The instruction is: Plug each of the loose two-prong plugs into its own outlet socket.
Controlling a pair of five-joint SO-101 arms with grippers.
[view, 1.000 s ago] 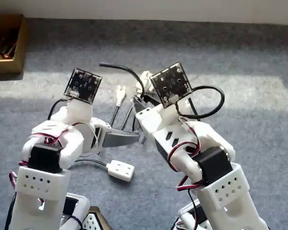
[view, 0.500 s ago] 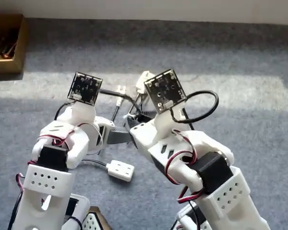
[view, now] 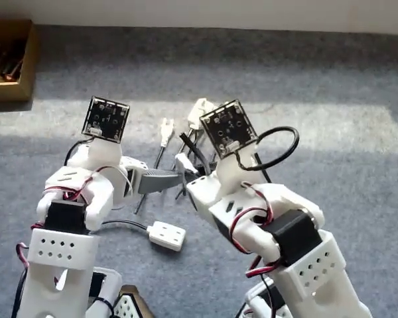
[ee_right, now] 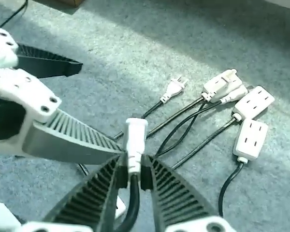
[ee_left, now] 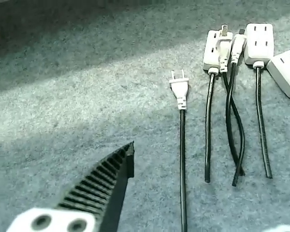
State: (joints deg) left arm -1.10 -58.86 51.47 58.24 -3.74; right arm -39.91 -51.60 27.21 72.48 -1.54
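Right gripper (ee_right: pixel 133 166) clamps a white plug (ee_right: pixel 135 137) at lower centre of the right wrist view; the left gripper (ee_right: pixel 102 108), fingers apart just beside it, could knock it askew before any socket (ee_right: pixel 253 101).

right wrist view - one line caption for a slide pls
Right gripper clamps a white plug upright over the grey carpet, a loose plug and outlet sockets lying beyond.

No writing, number, label or sign can be read. The white plug (ee_right: pixel 135 135), the outlet sockets (ee_left: pixel 259 36) and the dark circuit boards (view: pixel 106 119) near the middle of the high view bear no legible marking; any print is too small to tell.
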